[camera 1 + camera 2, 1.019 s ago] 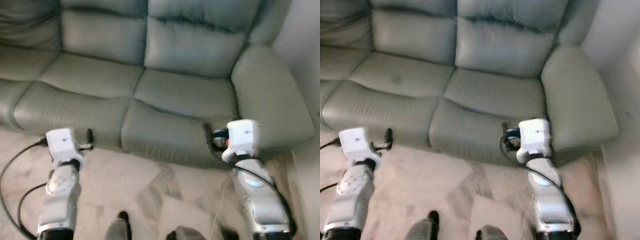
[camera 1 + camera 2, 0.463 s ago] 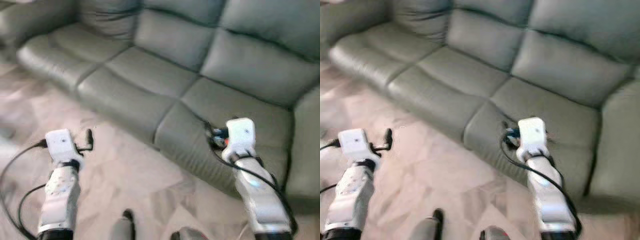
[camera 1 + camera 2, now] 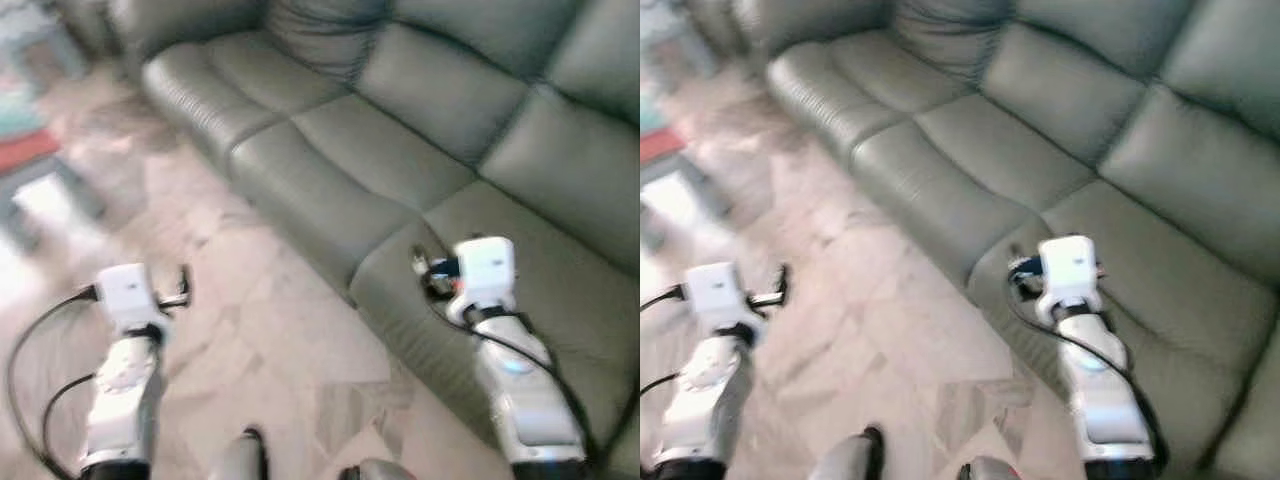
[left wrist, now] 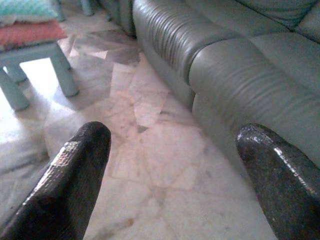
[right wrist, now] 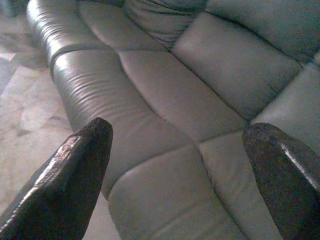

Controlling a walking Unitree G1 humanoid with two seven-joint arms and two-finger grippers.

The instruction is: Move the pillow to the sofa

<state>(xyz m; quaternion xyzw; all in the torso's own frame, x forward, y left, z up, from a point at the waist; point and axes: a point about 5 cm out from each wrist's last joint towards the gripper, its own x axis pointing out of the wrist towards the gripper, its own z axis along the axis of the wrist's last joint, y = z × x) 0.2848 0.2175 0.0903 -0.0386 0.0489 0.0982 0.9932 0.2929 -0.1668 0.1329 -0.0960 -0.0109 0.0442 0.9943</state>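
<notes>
The grey-green leather sofa runs diagonally across the head views, from upper left to lower right. A teal pillow lies on a pink cushion atop a pale blue stool, on the floor off the sofa's left end. Blurred, the same stool sits at the far left of the left eye view. My left gripper hangs open over the marble floor with nothing between its fingers. Over the front edge of a seat cushion, my right gripper is held open and empty, its fingers wide apart.
Pale marble floor spreads between me and the sofa. The sofa's rounded left arm stands close to the stool. Black cables loop from my left arm. The head views are blurred.
The whole view has swung to the left: the sofa now slants across to the right and the stool has come into sight. Both arms keep the same pose.
</notes>
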